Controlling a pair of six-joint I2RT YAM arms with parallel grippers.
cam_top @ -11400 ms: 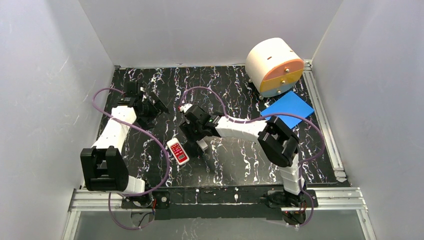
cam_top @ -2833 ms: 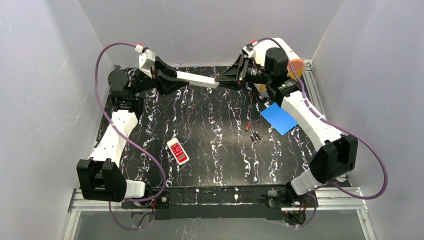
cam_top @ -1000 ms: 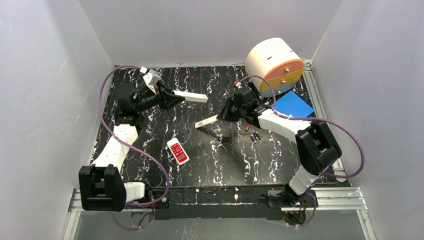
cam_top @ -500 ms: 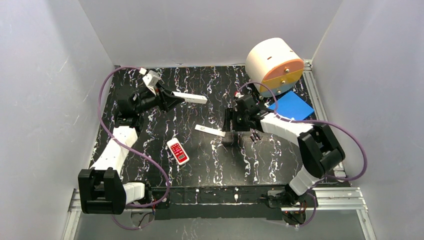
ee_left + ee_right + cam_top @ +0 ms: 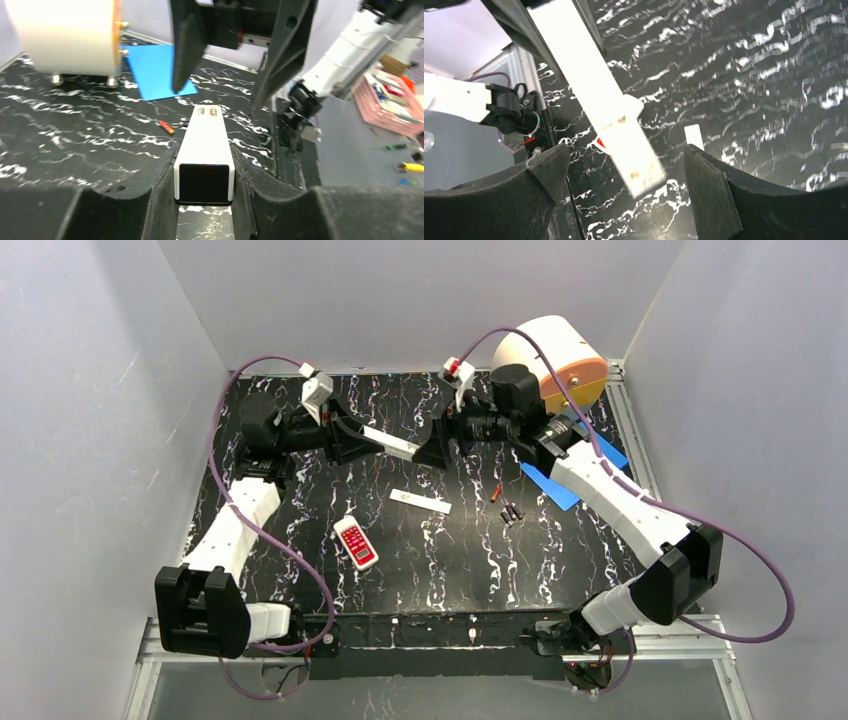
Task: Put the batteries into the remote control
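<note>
Clamping the remote control [image 5: 388, 445] at one end, left gripper [image 5: 358, 440] clenched on it above the table [image 5: 450, 570], right gripper [image 5: 426, 451] spread wide, astride the remote's other tip without touching, batteries [image 5: 508, 511] on the table, right of that tip.

No writing, brand, number or sign can be read in any view. The small remote [image 5: 356, 543] on the table has pale marks on the buttons of its red face, but they are too small to make out. The white strip [image 5: 420, 502] lying near it bears a tiny dark mark toward one end, and this cannot be read either. The remote control [image 5: 204, 142] shows plain white sides and a black end.
</note>
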